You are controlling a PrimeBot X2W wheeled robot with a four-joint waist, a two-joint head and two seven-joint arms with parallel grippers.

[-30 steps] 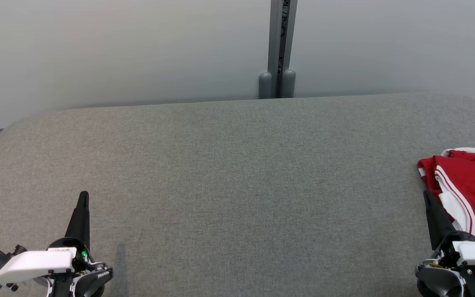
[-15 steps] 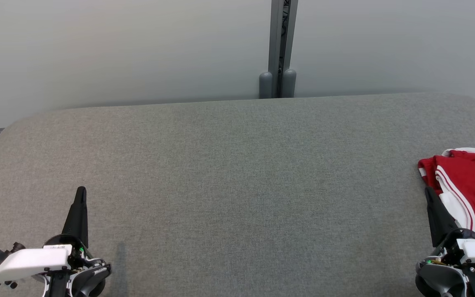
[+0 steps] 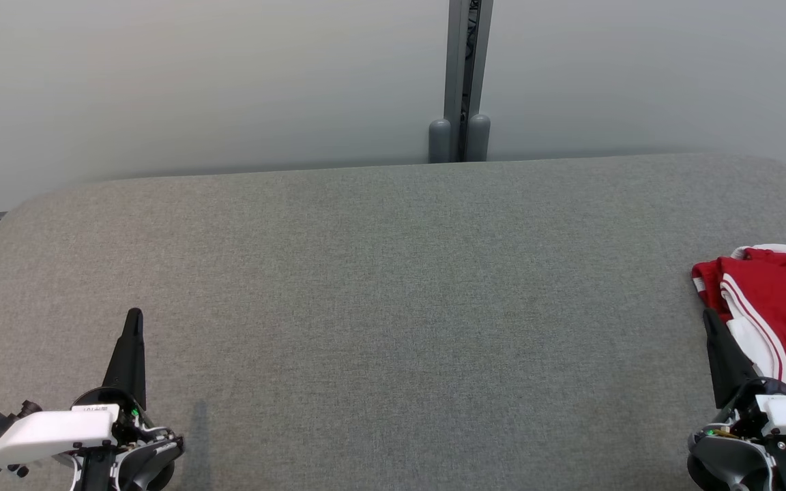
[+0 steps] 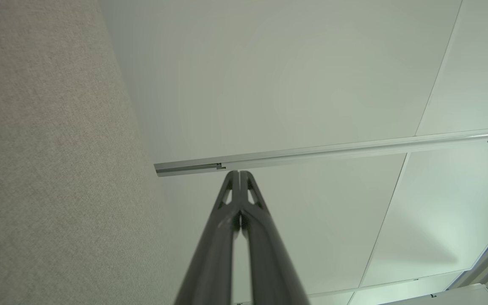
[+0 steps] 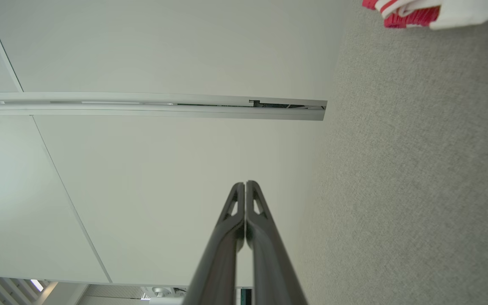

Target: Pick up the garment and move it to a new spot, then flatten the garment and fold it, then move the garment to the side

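The garment, red with white stripes and trim, lies folded at the right edge of the grey fabric table; a corner of the garment also shows at the top of the right wrist view. My right gripper is shut and empty at the lower right, its tip overlapping the cloth's left edge in the head view, and whether it touches I cannot tell. At the lower left my left gripper is shut with nothing in it, far from the garment. Both wrist views show the fingers pressed together, left gripper and right gripper.
A pale wall with a grey vertical post stands behind the table's far edge. The table's corners are rounded, and the floor shows past the left corner.
Both grippers rose slightly in the head view between the first earlier frame and the second, then held still. The garment has not moved.
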